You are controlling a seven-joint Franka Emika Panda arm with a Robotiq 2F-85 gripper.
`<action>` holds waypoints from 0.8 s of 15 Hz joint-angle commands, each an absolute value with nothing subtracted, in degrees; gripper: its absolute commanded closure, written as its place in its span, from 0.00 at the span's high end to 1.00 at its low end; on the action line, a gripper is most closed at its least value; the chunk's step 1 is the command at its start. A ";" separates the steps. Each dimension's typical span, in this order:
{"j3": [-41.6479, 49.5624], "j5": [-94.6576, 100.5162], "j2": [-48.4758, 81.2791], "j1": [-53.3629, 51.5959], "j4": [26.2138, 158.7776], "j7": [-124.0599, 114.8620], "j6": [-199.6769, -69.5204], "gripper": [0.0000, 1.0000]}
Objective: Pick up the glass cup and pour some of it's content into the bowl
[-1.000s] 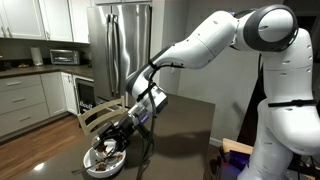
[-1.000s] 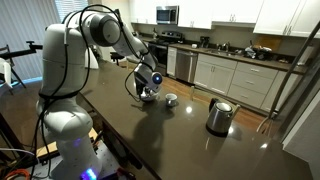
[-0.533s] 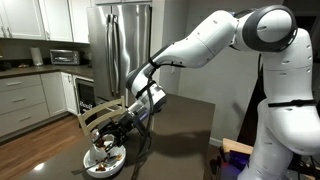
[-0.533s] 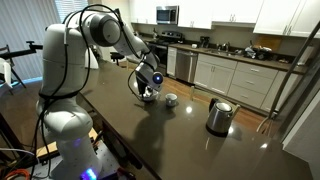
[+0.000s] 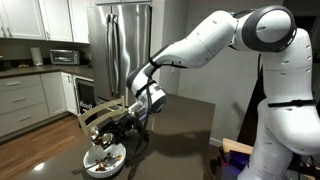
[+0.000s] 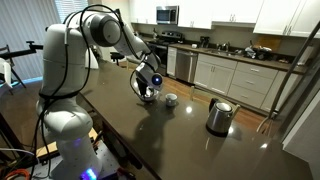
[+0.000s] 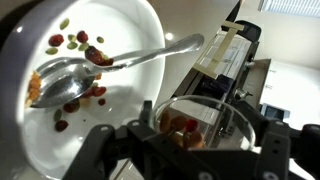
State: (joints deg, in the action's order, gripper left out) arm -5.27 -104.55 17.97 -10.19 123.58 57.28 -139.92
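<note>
Shows, in an exterior view, a white arm [image 5: 200,45] reaching down toward 7 o'clock over a dark table [image 5: 185,125]. Finds the white bowl [image 7: 120,100] filling 10 o'clock of the wrist view, dotted with brown bits. Has the gripper [image 7: 190,150] clamped tight around the glass cup [image 7: 200,110] at 4 o'clock, by the bowl's 4 o'clock edge. Catches a spoon [image 7: 140,58] lying in the bowl, and brownish content [image 7: 180,127] gathered inside the glass.

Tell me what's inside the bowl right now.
The bowl holds a metal spoon and scattered red, brown and green bits. The cup in front covers part of it, so anything there is hidden.
</note>
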 commanded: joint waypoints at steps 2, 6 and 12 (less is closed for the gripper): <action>-5.09 -109.43 17.02 -10.80 124.19 64.08 -140.33 0.59; -4.90 -111.73 16.82 -10.86 124.74 68.11 -139.93 0.59; -4.83 -111.79 16.63 -10.92 125.60 68.43 -139.90 0.59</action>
State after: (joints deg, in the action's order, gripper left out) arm -5.19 -111.12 17.97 -10.46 124.17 68.83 -139.89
